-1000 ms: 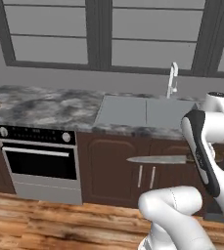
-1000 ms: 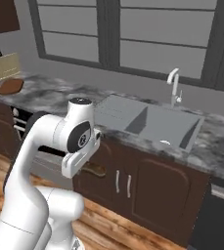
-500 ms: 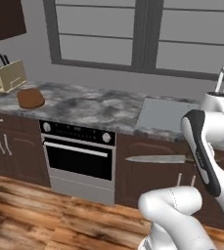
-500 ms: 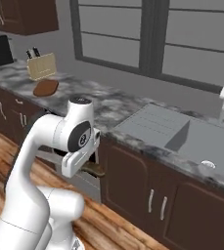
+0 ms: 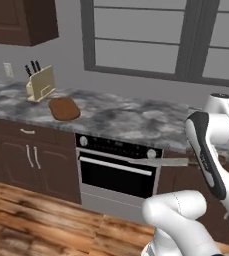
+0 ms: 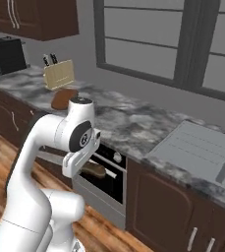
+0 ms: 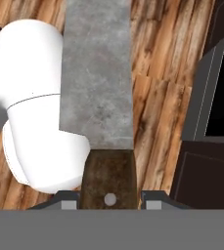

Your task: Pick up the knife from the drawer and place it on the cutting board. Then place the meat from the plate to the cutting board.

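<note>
My pincer (image 7: 110, 202) is closed on the dark wooden handle of the knife (image 7: 98, 88), blade extending away over the wood floor (image 7: 157, 73). In the left base view the knife (image 5: 156, 161) lies level before the oven (image 5: 118, 172). The cutting board (image 5: 64, 108) rests on the countertop (image 5: 121, 117) beside the knife block (image 5: 40, 82).

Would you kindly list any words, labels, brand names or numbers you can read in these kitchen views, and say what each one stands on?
None: no readable text anywhere.
The oven has knobs with no legible markings.
The knife blade and handle carry no mark.
The knife block and cutting board are plain.
</note>
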